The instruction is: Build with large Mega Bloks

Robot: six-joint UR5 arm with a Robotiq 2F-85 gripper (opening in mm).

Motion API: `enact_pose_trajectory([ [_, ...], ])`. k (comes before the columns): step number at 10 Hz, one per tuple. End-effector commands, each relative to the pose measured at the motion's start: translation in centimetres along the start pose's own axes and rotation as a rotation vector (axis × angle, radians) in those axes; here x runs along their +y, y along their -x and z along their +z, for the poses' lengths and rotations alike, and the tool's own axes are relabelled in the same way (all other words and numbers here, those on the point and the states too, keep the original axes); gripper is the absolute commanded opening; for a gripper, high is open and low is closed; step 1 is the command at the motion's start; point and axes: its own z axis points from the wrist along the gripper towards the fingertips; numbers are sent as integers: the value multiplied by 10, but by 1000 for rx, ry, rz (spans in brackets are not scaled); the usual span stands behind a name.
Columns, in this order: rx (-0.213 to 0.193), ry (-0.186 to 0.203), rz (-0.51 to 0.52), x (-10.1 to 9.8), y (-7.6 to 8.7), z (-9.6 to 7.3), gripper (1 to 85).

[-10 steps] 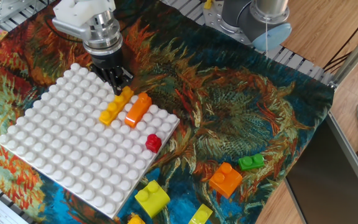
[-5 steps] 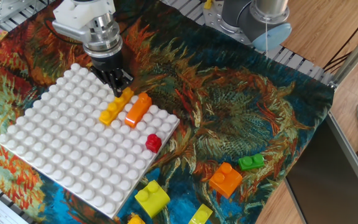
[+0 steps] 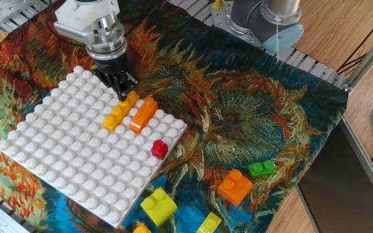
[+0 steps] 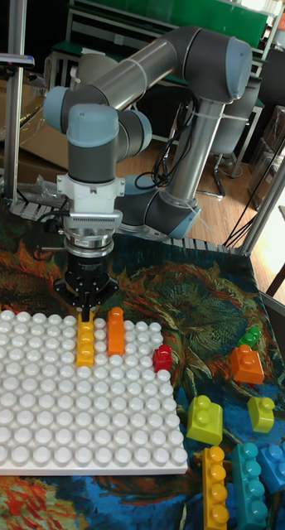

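My gripper sits upper left of the frame, pointing down, fingers shut and pressing on the far end of the yellow bar, which lies on the white baseplate. In the tall view the gripper presses on the top end of that bar.

To do this step well, I judge: press straight down w/o tilt so studs seat fully, then lift vertically, so the bar isn't dragged off its row.

Orange bar lies just beside the yellow one, parallel, to its right and not touched by my fingers. Red one-stud cube sits near the plate's right edge, lower right of the tool.

Off the plate, on the patterned cloth, lower right of frame and well apart from my tool: orange brick, small green brick, lime-yellow brick, plus another yellow piece at the bottom edge. Tall view also shows teal bricks bottom right.
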Motion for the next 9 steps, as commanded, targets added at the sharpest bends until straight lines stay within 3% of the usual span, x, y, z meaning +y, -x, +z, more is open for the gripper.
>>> enact_pose_trajectory([
  [1,1,7,12,4,-4,-19,13],
  [2,1,4,38,4,-5,-25,13],
  [4,7,-21,38,-14,-13,-45,23],
  [5,-2,-39,24,-25,-15,-51,63],
  [9,-69,-37,2,-24,3,-52,280],
])
